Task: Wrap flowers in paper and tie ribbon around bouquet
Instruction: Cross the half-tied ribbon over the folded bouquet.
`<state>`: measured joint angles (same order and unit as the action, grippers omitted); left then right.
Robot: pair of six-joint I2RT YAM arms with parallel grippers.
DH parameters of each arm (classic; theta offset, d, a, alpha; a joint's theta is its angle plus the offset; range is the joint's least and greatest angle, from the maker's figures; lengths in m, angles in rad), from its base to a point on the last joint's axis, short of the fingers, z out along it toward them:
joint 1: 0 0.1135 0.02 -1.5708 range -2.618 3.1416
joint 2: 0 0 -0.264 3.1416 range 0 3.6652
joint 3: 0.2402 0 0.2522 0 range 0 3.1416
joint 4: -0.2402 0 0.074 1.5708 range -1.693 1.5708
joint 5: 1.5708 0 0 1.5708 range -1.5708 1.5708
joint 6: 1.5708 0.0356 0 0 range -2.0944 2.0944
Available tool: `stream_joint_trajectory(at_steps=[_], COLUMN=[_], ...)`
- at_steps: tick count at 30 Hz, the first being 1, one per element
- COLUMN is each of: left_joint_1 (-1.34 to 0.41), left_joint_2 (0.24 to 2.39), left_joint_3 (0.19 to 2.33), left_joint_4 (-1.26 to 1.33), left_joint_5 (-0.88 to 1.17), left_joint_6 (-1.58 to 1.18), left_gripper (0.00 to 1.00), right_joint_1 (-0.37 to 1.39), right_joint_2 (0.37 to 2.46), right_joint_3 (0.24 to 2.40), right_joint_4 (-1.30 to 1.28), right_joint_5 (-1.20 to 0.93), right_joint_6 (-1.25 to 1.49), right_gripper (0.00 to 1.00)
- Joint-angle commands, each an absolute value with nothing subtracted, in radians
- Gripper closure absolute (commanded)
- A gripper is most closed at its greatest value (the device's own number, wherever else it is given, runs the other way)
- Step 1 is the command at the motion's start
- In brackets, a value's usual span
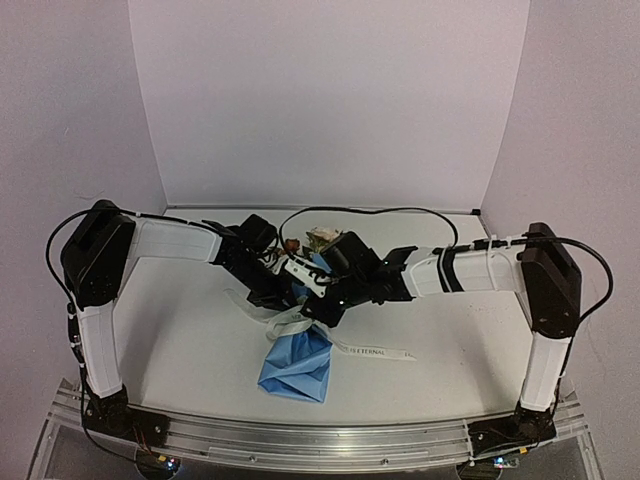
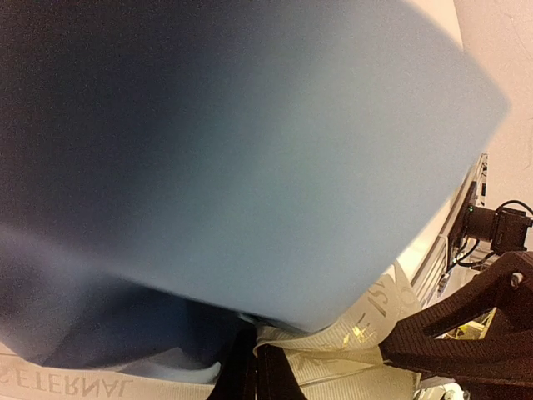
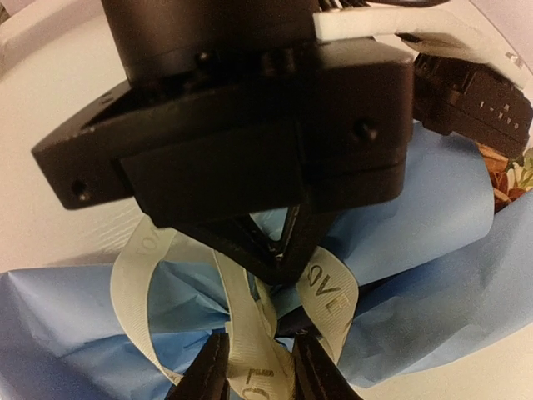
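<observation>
The bouquet lies mid-table. Its light-blue paper [image 1: 297,362] cone points toward the near edge, and the flowers [image 1: 321,238] peek out at the far end. The cream ribbon [image 1: 375,350] loops around the cone's middle, with one tail trailing right. My left gripper [image 1: 288,290] is shut on a ribbon loop [image 2: 350,337] under the paper [image 2: 250,150]. My right gripper [image 3: 260,375] stands partly open, with a lettered ribbon strand [image 3: 250,333] between its fingers [image 3: 206,377]. The left gripper [image 3: 281,250] tip sits just above it. Rust blooms [image 3: 508,177] show at the right edge.
Both arms crowd together over the bouquet at the table's middle. White walls close the back and sides. A metal rail [image 1: 320,440] with the arm bases runs along the near edge. Part of my right gripper [image 2: 466,333] shows at the left wrist view's lower right.
</observation>
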<state>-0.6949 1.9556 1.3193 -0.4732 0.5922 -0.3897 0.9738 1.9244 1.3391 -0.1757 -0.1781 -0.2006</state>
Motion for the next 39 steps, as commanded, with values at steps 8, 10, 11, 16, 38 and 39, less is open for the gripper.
stream_joint_trajectory(at_steps=[8, 10, 11, 16, 38, 39], left_joint_1=[-0.698, -0.698, -0.698, -0.698, -0.699, -0.700], left_joint_2=[1.900, 1.894, 1.889, 1.867, 1.790, 1.788], left_joint_3=[1.301, 1.297, 1.294, 1.288, 1.259, 1.258], left_joint_4=[-0.457, -0.455, -0.454, -0.448, -0.480, -0.481], left_joint_5=[0.595, 0.593, 0.592, 0.597, 0.607, 0.609], left_joint_6=[-0.386, -0.387, -0.387, -0.386, -0.353, -0.351], left_gripper=[1.00, 1.00, 1.00, 1.00, 1.00, 1.00], right_joint_1=[0.982, 0.983, 0.982, 0.982, 0.946, 0.943], right_joint_2=[1.827, 1.817, 1.811, 1.791, 1.718, 1.709], right_joint_3=[1.151, 1.115, 1.093, 1.034, 0.877, 0.869], right_joint_4=[0.087, 0.134, 0.155, 0.239, 0.335, 0.335], right_joint_5=[0.014, 0.059, 0.081, 0.145, 0.264, 0.260], right_joint_6=[-0.085, -0.059, -0.047, 0.008, 0.122, 0.134], right_gripper=[0.94, 0.93, 0.92, 0.83, 0.62, 0.62])
